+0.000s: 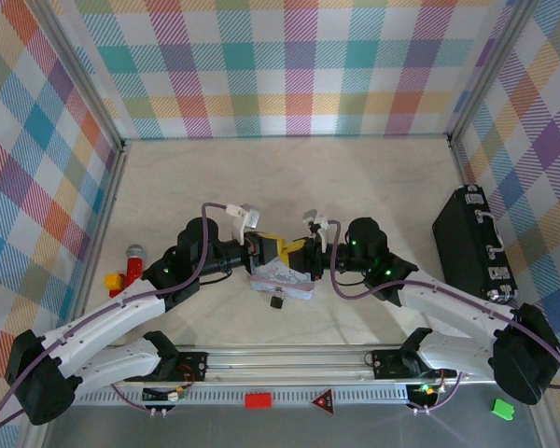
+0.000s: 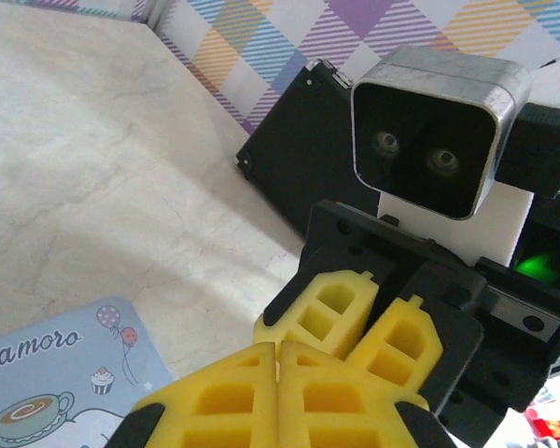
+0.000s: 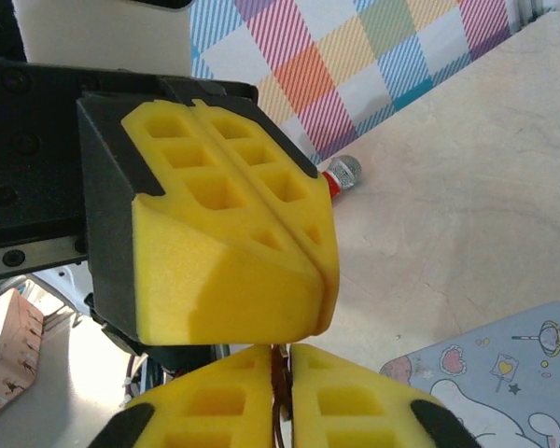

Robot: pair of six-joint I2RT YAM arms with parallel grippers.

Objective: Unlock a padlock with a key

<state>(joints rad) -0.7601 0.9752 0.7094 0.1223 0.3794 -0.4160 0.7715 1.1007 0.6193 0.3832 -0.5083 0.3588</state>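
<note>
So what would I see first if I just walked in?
Probably the two yellow tools, the left tool and the right tool, close together mid-table above a pastel cartoon tin. Then the bright checked walls all around, and a black case on the right.

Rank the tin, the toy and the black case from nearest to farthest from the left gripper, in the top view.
1. Tin, right beside the left gripper.
2. Toy, off to the left.
3. Black case, far right.
</note>
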